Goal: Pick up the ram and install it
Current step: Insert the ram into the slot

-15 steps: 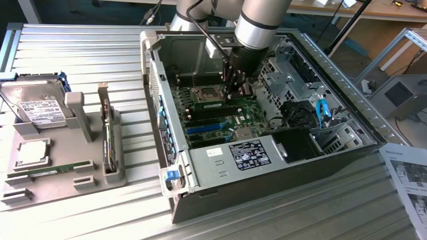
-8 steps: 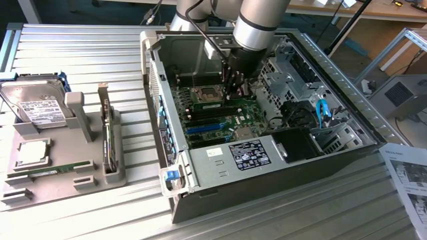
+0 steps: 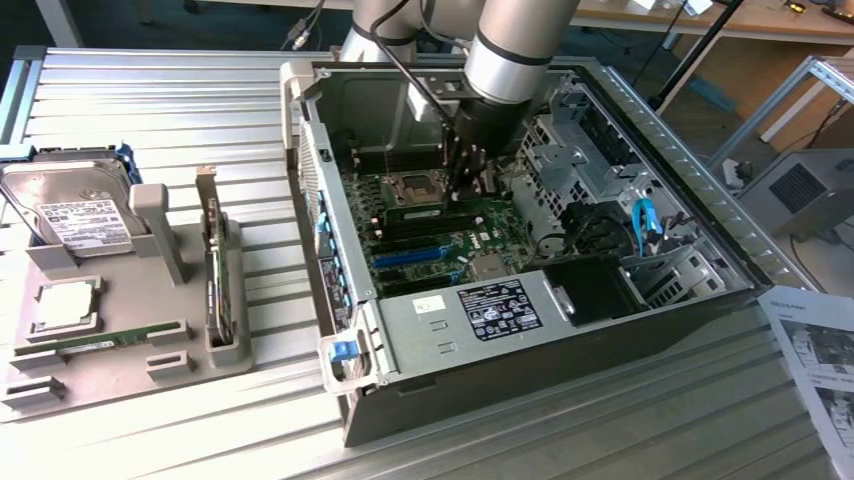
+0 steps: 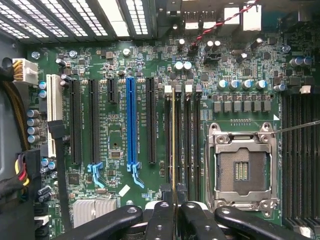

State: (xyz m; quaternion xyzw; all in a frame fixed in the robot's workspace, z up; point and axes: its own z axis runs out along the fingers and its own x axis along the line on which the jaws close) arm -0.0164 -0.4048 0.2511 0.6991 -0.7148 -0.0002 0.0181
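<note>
Wrist view: black gripper (image 4: 173,206) clenched on the thin green ram stick (image 4: 173,142), edge-on.
Held lined up with the long black memory slots (image 4: 182,145), six o'clock from the square silver socket (image 3: 414,188) in the exterior view, so its edge matches a slot.

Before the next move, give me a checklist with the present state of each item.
1. Grip: the gripper is shut on the ram, which is seen edge-on: ok.
2. Alignment: the ram's edge runs parallel to the memory slots: ok.
3. Ram centred over a single slot: it lies over the row, but which slot: cannot tell.
4. Slot end latches open: cannot tell.
5. Processor socket beside the slots is clear of the gripper: ok.
</note>
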